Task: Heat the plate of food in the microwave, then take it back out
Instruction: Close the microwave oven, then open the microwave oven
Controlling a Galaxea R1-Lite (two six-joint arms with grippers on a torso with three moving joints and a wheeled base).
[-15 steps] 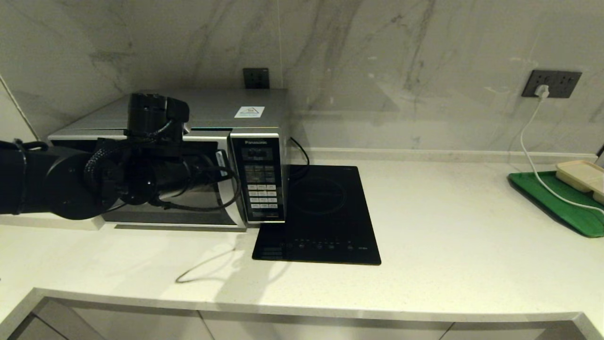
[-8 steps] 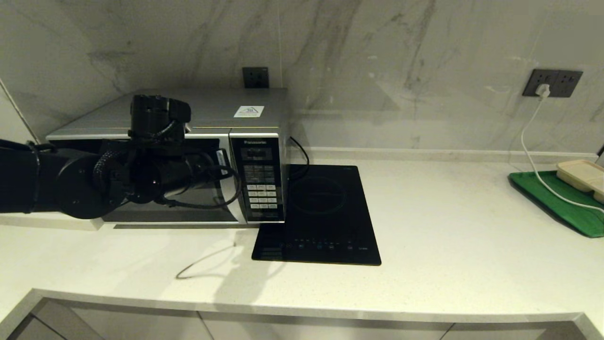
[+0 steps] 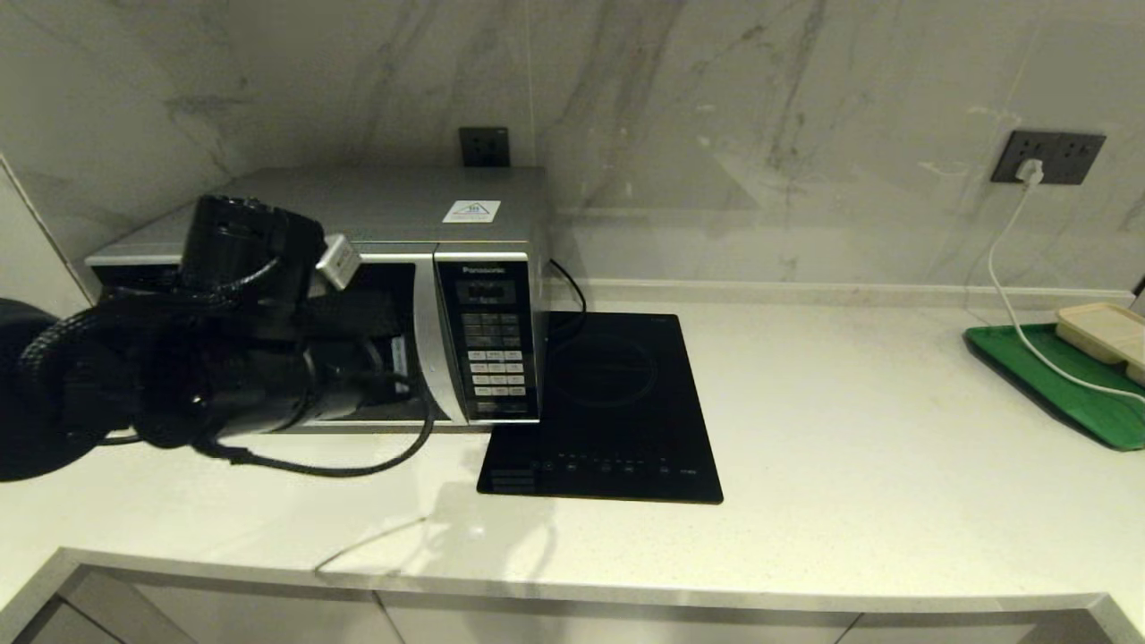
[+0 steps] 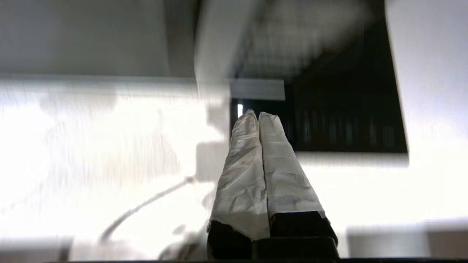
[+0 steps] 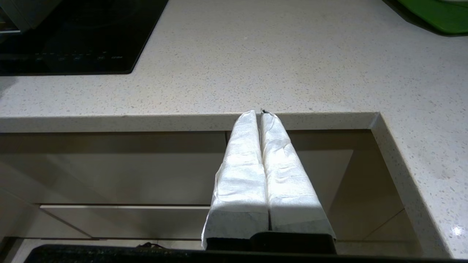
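On the green tray [image 3: 1055,394], a beige container [image 3: 1102,329].

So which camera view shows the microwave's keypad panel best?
The head view shows it best: the keypad panel faces the camera, unblocked, at the right end of the microwave. The left wrist view shows only blurred dark and pale shapes beyond the shut left gripper. The right wrist view shows no keypad.

A home kitchen: pale speckled stone counter [image 3: 850,429] with cabinet fronts [image 5: 146,175] beneath, marble-veined wall panels [image 3: 760,134] with wall sockets [image 3: 1048,158], a silver Panasonic microwave [image 3: 483,295] beside a flat black induction hob [image 3: 617,402], a green tray [image 3: 1055,385] at the far end.
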